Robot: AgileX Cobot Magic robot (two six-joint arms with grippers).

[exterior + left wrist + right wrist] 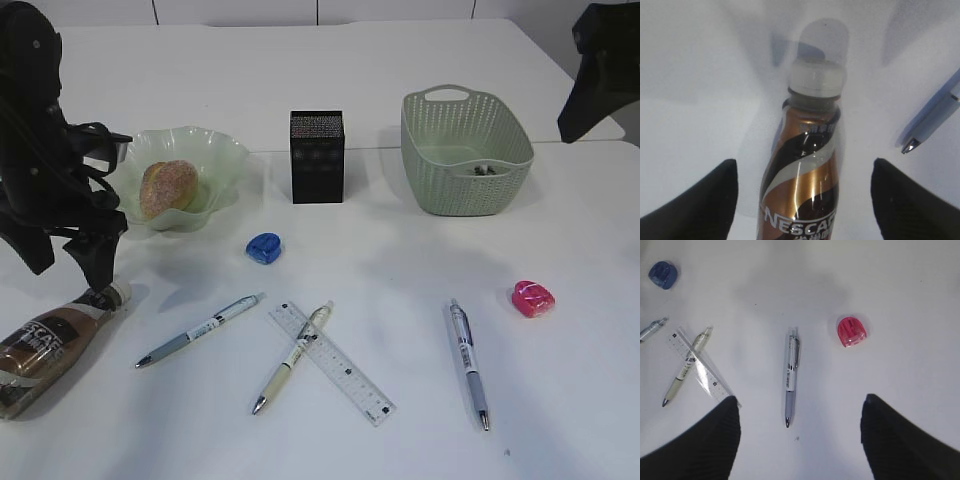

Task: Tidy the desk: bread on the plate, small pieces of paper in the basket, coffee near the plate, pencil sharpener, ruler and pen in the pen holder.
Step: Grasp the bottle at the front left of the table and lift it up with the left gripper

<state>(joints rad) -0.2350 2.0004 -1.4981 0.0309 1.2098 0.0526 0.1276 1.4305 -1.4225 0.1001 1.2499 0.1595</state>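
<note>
Both grippers stand wide open, holding nothing: the left gripper [802, 200] straddles the lying coffee [802, 185] without touching it, the right gripper [800, 440] hangs high above a pen [791, 375]; bread [167, 188] sits on the plate [225, 160]

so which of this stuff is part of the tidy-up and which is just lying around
Part of the job:
bread on plate
coffee bottle
basket
pen holder
three pens
ruler
blue sharpener
pink sharpener

Just lying about:
nothing visible
</note>
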